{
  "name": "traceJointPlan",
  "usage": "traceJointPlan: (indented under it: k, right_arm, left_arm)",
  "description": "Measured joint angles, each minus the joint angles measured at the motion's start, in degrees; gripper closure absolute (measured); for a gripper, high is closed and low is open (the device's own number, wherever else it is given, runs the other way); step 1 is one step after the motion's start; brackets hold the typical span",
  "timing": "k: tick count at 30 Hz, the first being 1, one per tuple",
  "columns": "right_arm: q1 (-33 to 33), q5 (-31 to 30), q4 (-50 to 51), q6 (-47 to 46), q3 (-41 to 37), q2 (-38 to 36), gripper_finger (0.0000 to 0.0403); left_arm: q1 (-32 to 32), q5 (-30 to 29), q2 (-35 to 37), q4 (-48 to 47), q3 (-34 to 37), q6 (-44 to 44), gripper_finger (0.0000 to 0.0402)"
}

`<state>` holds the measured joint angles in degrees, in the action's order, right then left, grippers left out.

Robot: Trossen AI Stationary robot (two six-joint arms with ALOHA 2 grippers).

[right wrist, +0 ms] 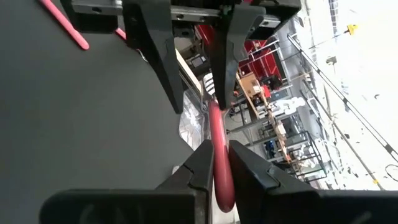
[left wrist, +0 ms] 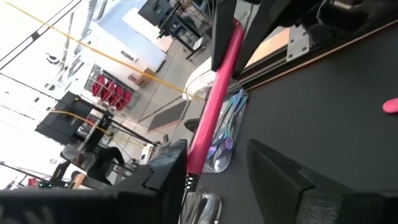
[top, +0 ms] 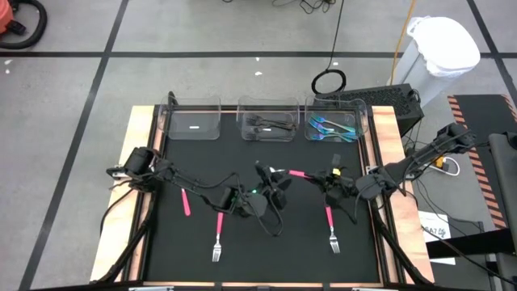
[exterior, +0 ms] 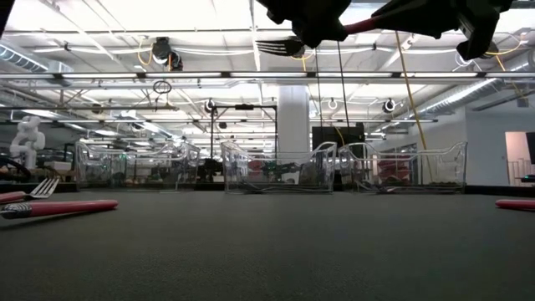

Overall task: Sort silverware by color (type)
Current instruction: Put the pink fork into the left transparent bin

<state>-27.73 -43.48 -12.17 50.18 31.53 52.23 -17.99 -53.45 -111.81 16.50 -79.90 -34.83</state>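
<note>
A pink-handled fork [exterior: 280, 46] with a silver head hangs in the air over the table's middle, between my two grippers. My right gripper [right wrist: 222, 149] comes from the table's right and is shut on the pink handle [top: 296, 174]. My left gripper [left wrist: 217, 149] comes from the left and is open, one finger on each side of the fork's head end. The handle [left wrist: 202, 137] runs close along one left finger [left wrist: 168, 177]; whether they touch I cannot tell. More pink-handled pieces lie flat on the mat [top: 186, 202], [top: 218, 236], [top: 331, 229]. My right gripper pinches the fork's pink handle near its free end [right wrist: 219, 134] between its two fingers. The fingers come about level from the table's right and lie roughly along the handle. The fork is lifted clear of the table, about level, with its head pointing toward my left gripper.
Three clear bins stand along the far edge. The left bin [top: 194, 121] holds a small pale piece. The middle bin [top: 266, 125] holds black silverware. The right bin [top: 335, 129] holds teal silverware. Wooden rails [top: 141, 162] border the black mat.
</note>
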Motion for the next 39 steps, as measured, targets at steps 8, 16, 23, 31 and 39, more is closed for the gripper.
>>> traceJointPlan:
  k: [8,16,23,31,39]
  right_arm:
    - [0.0,0.2,0.4,0.0,0.0,0.0,0.0370]
    - [0.0,0.2,0.4,0.0,0.0,0.0,0.0369]
    - [0.0,0.2,0.4,0.0,0.0,0.0,0.0369]
    - [0.0,0.2,0.4,0.0,0.0,0.0,0.0369]
    - [0.0,0.2,0.4,0.0,0.0,0.0,0.0369]
  left_arm:
    - [0.5,0.0,0.0,-0.9,0.0,1.4,0.0240]
    - [0.3,-1.8,0.0,-0.1,0.0,1.0,0.0215]
    - [0.7,-1.7,0.0,-0.1,0.0,2.2,0.0140]
    - [2.3,1.2,0.0,-1.1,0.0,4.5,0.0131]
    - [2.3,1.4,0.0,-1.1,0.0,4.1,0.0219]
